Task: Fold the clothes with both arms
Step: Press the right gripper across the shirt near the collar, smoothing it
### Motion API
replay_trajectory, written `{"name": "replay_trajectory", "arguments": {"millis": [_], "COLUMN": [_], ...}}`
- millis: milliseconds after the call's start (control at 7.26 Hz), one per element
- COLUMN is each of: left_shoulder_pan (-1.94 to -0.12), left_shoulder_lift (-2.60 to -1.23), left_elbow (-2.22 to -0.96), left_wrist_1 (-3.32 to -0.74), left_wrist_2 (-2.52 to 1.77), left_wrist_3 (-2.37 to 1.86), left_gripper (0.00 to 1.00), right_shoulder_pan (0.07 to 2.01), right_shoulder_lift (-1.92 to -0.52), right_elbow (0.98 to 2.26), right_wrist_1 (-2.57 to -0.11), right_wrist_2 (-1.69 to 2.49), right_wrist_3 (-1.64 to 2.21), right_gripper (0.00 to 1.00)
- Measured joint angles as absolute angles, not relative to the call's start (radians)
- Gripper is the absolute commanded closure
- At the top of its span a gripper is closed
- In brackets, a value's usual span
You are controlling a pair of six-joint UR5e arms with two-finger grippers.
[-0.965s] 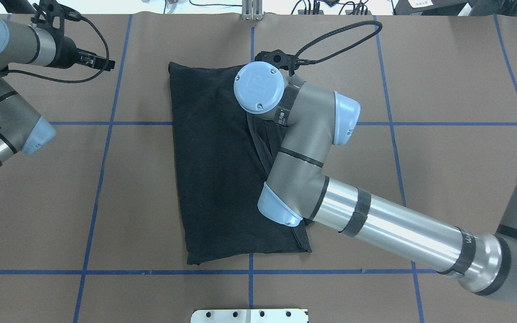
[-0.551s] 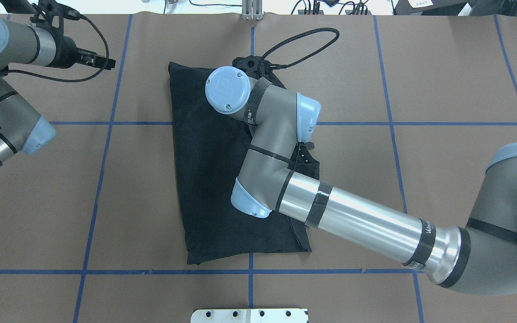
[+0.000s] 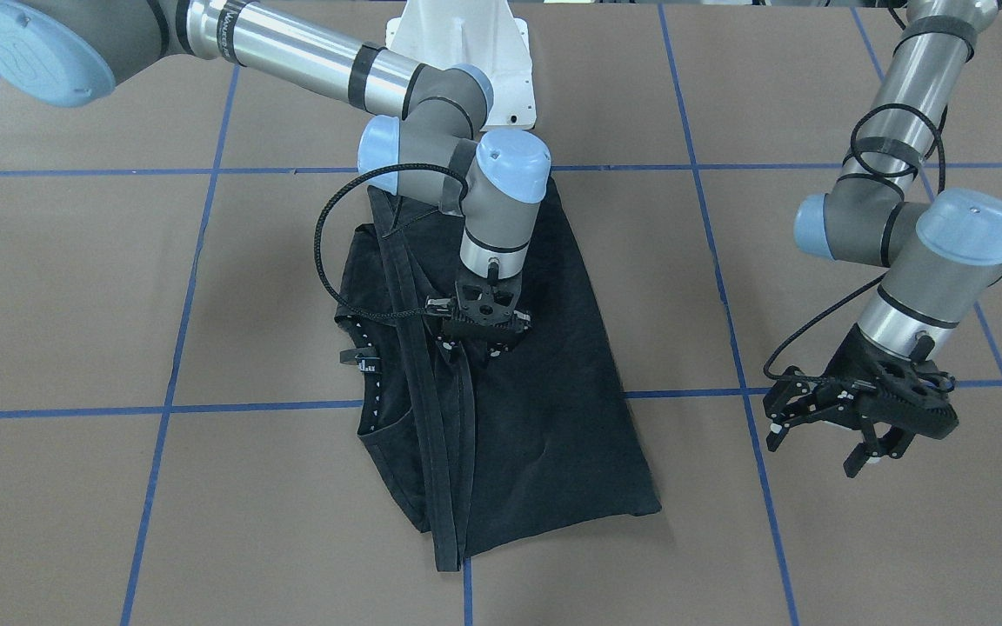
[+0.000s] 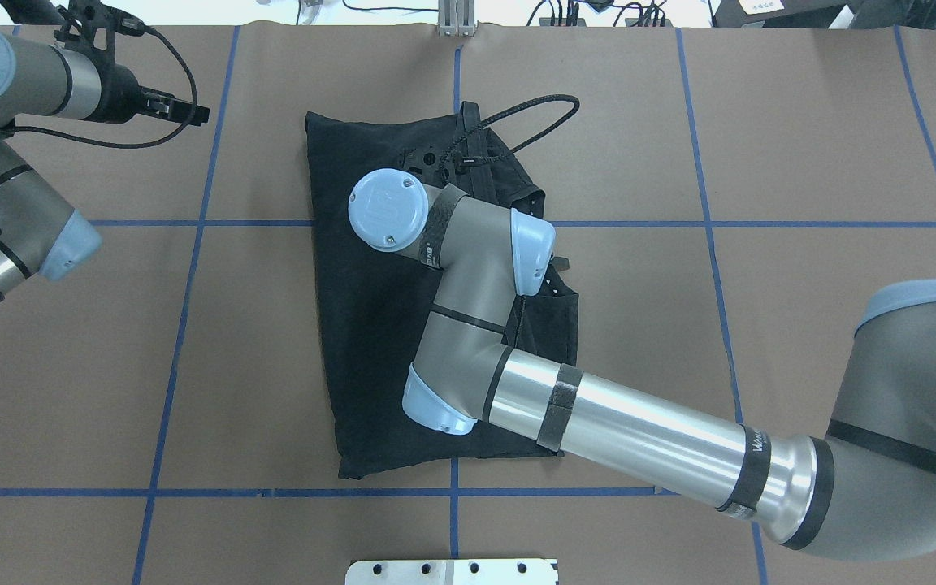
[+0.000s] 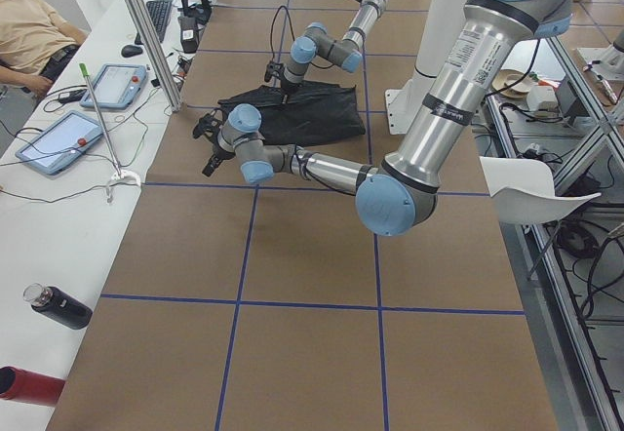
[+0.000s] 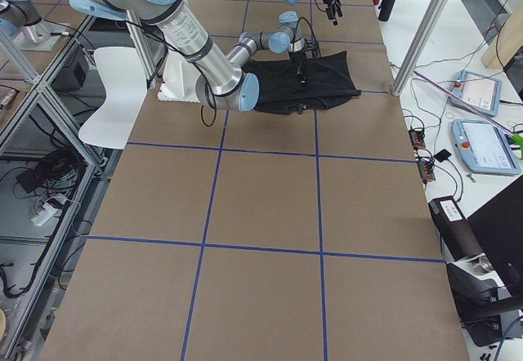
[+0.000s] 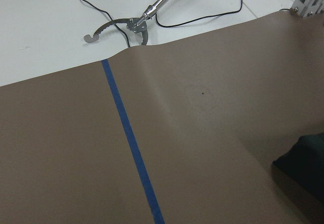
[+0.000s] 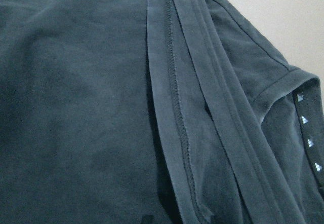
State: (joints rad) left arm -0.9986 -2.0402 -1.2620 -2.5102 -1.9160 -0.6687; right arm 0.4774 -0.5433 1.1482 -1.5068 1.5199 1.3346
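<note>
The jaws of the black two-finger left gripper [image 3: 849,430] are seen spread apart, held empty above bare desk well to the side of the garment; the jaws of the black right gripper [image 3: 482,329] are half open and closing over the dark fabric directly beneath them. The black short-sleeved T-shirt [image 4: 370,325] is laid folded lengthwise at the middle of the brown paper-covered desk [image 4: 801,146], which is marked into squares by blue tape lines [image 4: 842,223]. A hemmed band is shown running along the fold in the right wrist view, and the neckline [image 4: 556,317] is left sticking out on the robot's right. Along the desk's long side a long white side table [image 5: 49,226] is set with two tablets [image 5: 58,143] and a black bottle [image 5: 58,306], and a seated person [image 5: 29,31] is partly visible. Compared with a second ago, the grey-silver right arm [image 4: 647,422] has been swung further across the shirt towards the robot's left, the neckline has been uncovered, and the left arm [image 4: 21,81] has been kept in place.
</note>
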Motion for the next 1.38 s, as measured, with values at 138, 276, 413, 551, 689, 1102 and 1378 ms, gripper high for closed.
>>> {"name": "replay_trajectory", "arguments": {"millis": [138, 276, 413, 551, 689, 1102, 1378], "left_shoulder_pan": [-0.998, -0.996, -0.991, -0.987, -0.985, -0.985, -0.985], "left_shoulder_lift": [-2.04, -2.04, -2.04, -2.04, -2.04, -2.04, -2.04], "left_elbow": [-1.261, -1.261, -1.261, -1.262, -1.262, -1.262, -1.263], "left_wrist_1": [-2.51, -2.51, -2.511, -2.512, -2.512, -2.513, -2.513], "left_wrist_2": [-1.916, -1.916, -1.915, -1.915, -1.914, -1.914, -1.914], "left_wrist_3": [-0.669, -0.673, -0.682, -0.689, -0.692, -0.693, -0.693], "left_gripper": [0.0, 0.0, 0.0, 0.0, 0.0, 0.0, 0.0], "right_shoulder_pan": [0.48, 0.488, 0.498, 0.511, 0.527, 0.549, 0.546], "right_shoulder_lift": [-0.544, -0.546, -0.549, -0.559, -0.594, -0.84, -0.921], "right_elbow": [1.149, 1.153, 1.158, 1.167, 1.202, 1.441, 1.516], "right_wrist_1": [-1.51, -1.515, -1.521, -1.523, -1.524, -1.519, -1.512], "right_wrist_2": [1.52, 1.522, 1.523, 1.525, 1.531, 1.535, 1.532], "right_wrist_3": [1.296, 1.26, 1.233, 1.211, 1.185, 1.124, 1.128], "right_gripper": [1.0, 1.0, 1.0, 1.0, 1.0, 0.53, 0.0]}}
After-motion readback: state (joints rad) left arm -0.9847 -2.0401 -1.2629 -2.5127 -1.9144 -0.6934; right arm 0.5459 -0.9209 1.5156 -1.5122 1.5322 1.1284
